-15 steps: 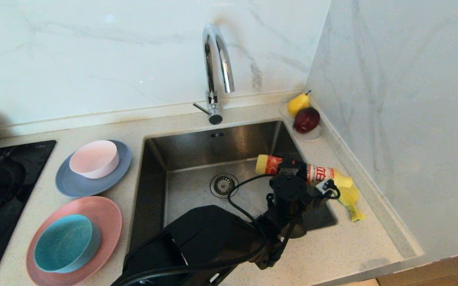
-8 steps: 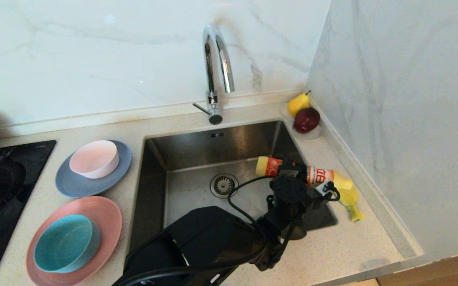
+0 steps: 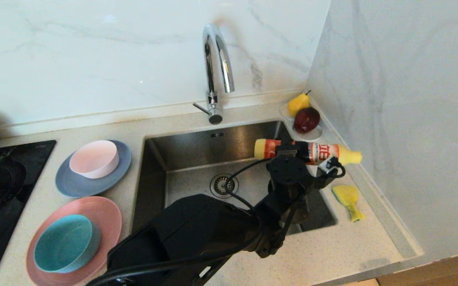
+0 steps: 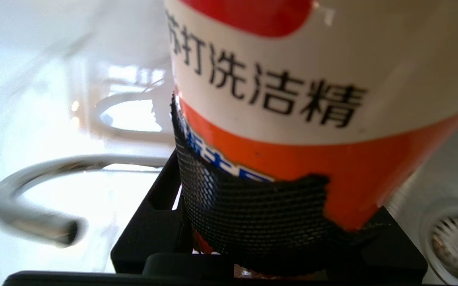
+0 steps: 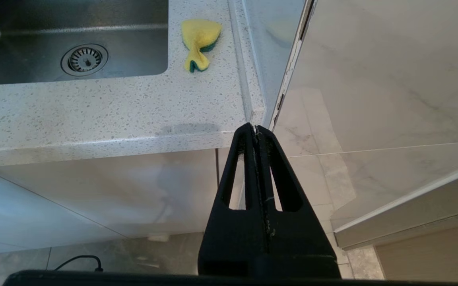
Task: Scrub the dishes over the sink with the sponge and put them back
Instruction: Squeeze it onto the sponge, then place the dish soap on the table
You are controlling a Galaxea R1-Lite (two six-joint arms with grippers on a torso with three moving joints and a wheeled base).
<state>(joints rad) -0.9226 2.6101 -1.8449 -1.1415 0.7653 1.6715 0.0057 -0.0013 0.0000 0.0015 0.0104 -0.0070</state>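
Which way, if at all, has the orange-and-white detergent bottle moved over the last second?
Yes. The orange-and-white detergent bottle, held in the left tool, has risen toward the white fruit saucer, uncovering the yellow sponge on the speckled counter.

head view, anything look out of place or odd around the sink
One thing: the left gripper holds a dish soap bottle lying sideways in the air over the sink's right edge, while the sponge sits unused on the counter. Dishes are stacked neatly; no spill shows.

Home kitchen: steel sink (image 3: 197,159), hob (image 3: 2,178), marble walls.
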